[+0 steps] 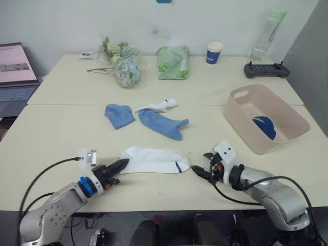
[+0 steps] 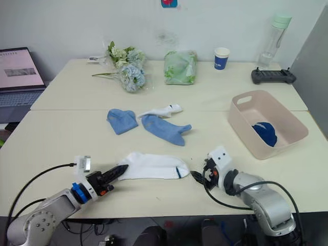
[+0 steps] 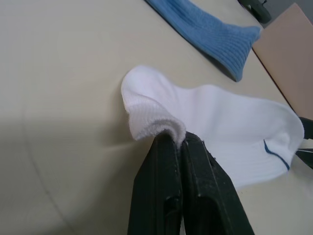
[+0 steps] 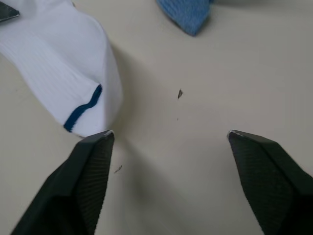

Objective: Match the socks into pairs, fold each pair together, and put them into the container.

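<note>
Four socks lie loose on the tabletop as I log this. Item one: white sock with a thin blue mark, flat near the front edge, between my two tools. My left tool has its fingers pressed together on a bunched fold at one end of that sock; the left wrist view shows the fabric pinched between the tips. My right tool stands at the sock's other end, jaws spread wide and holding nothing, one fingertip just beside the marked edge. Item two: light blue sock, laid flat further back, near the middle. Item three: second light blue sock, folded over, just to the left of it. Item four: second white sock, crumpled, lying just behind the two blue ones. Item five: pink container on the right side, well apart from the loose socks, with a dark blue bundle inside; I cannot tell whether it is one sock or two. Back edge: green bag, blue paper cup, artificial flowers.
</note>
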